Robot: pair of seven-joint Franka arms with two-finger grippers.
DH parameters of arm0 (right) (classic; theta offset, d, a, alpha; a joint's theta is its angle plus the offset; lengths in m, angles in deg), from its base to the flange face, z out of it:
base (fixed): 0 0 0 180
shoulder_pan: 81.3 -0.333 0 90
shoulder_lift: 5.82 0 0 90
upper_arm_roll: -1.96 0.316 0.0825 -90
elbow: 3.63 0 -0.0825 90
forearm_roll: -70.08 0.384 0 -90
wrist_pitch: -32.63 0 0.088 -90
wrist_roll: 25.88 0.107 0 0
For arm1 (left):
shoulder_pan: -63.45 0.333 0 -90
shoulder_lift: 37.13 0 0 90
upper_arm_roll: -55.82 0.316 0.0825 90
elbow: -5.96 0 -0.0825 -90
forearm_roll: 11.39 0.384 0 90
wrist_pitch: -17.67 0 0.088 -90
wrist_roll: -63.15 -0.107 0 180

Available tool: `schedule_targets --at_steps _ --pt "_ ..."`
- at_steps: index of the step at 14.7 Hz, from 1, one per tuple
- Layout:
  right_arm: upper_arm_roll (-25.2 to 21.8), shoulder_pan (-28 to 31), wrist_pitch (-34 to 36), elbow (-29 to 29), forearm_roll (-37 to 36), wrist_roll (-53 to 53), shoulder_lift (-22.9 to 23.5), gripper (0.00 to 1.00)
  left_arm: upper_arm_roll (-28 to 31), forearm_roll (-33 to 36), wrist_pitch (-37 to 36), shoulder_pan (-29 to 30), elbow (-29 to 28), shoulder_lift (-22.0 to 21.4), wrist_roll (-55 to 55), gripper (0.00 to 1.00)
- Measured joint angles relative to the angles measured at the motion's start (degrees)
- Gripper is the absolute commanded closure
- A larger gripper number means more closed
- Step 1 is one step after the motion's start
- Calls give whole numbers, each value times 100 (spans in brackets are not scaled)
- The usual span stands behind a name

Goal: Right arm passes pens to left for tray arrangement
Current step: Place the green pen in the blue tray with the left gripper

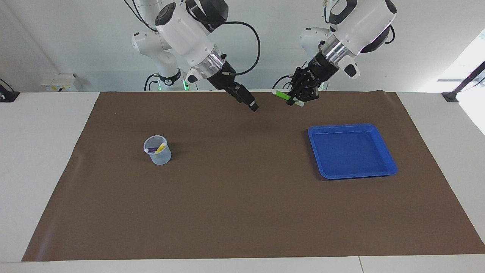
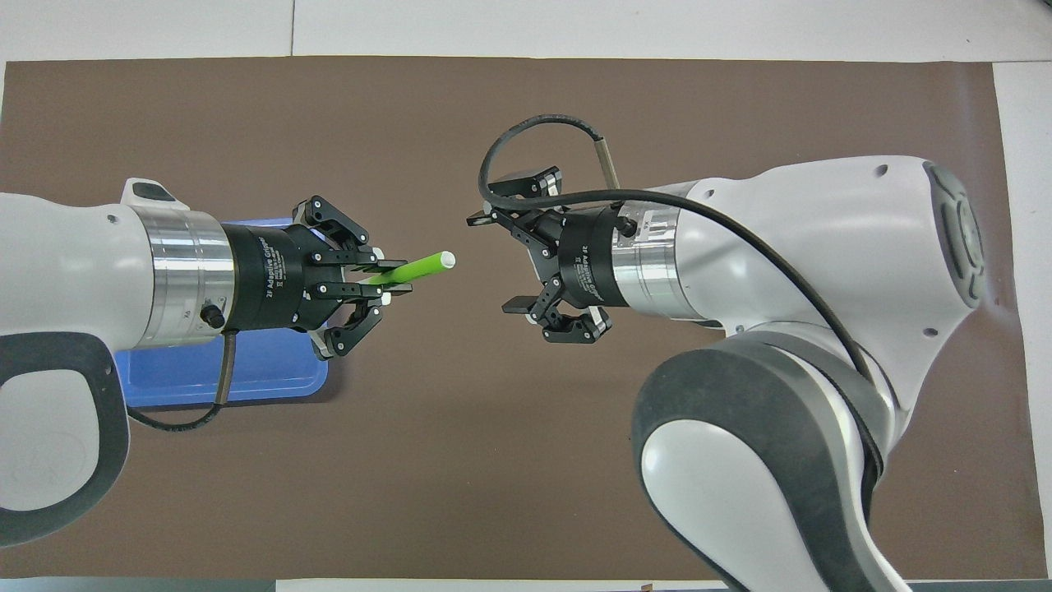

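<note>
My left gripper [image 1: 294, 99] [image 2: 396, 278] is shut on the green pen [image 1: 280, 94] [image 2: 417, 268], held in the air over the brown mat near its middle, its free end pointing toward the right gripper. The right gripper [image 1: 253, 107] [image 2: 500, 263] hangs open and empty a short gap from that end, over the mat's middle. The blue tray [image 1: 390, 167] [image 2: 246, 382] lies empty toward the left arm's end. A yellow pen [image 1: 161, 147] and a purple pen [image 1: 153, 150] stand in a small translucent cup [image 1: 159, 157] toward the right arm's end.
A brown mat [image 1: 242, 212] covers most of the white table. In the overhead view the right arm hides the cup and the left arm covers much of the tray.
</note>
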Motion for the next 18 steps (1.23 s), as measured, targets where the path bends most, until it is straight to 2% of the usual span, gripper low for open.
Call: schedule_targets --at_steps 6,11,13,18 --pt "-23 905 1047 143 -1456 -1908 3 0 17 9 -489 766 -235 16 -3028 100" --pt "-31 1578 1128 469 -2492 -3566 29 0 22 350 -576 1218 -670 95 -5905 100" --pt "-35 1864 1092 581 -2743 -4108 49 1 22 740 -575 1342 -747 280 -6873 100" --pt "-33 2253 541 1130 -3015 -4759 96 10 25 1827 -292 1520 -710 1122 -8983 100"
